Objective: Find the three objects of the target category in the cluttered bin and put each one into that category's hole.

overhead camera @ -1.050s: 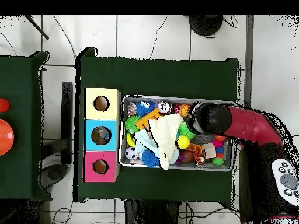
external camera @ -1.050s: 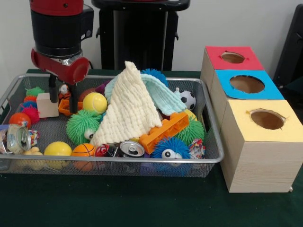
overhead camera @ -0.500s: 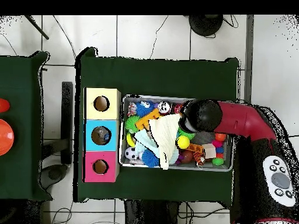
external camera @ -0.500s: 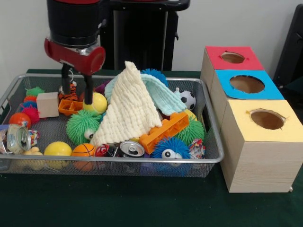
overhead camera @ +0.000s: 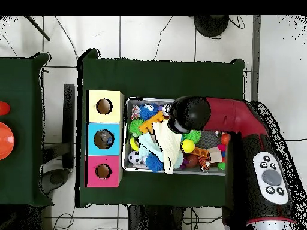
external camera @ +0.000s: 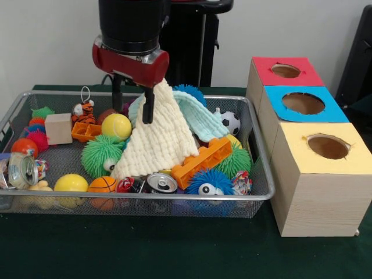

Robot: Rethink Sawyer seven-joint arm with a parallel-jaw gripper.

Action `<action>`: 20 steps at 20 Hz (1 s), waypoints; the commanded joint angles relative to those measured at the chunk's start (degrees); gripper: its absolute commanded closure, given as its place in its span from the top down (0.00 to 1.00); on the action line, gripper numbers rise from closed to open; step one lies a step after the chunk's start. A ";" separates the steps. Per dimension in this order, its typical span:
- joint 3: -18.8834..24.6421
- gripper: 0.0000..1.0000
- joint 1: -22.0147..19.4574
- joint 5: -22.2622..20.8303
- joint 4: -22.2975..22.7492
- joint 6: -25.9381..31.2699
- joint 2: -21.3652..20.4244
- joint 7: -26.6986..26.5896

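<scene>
Cloth (external camera: 160, 136) under open claw (external camera: 132, 109)

A peaked cream cloth (external camera: 160, 136) blocks the crowded bin's (external camera: 256, 195) middle.

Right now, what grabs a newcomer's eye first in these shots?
The cream knitted cloth peaked like a tent in the middle of the wire mesh bin, with the red and black arm's gripper open over its left slope. Beside the bin stands a row of three wooden boxes with round holes, topped red, blue and yellow.
</scene>
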 commanded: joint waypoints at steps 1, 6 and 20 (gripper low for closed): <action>5.04 1.00 -0.64 -1.74 1.95 2.03 5.04 -10.79; 5.36 1.00 -0.71 -3.03 1.55 2.96 7.71 -12.31; 6.56 1.00 -0.26 -1.79 0.97 11.60 11.17 -13.59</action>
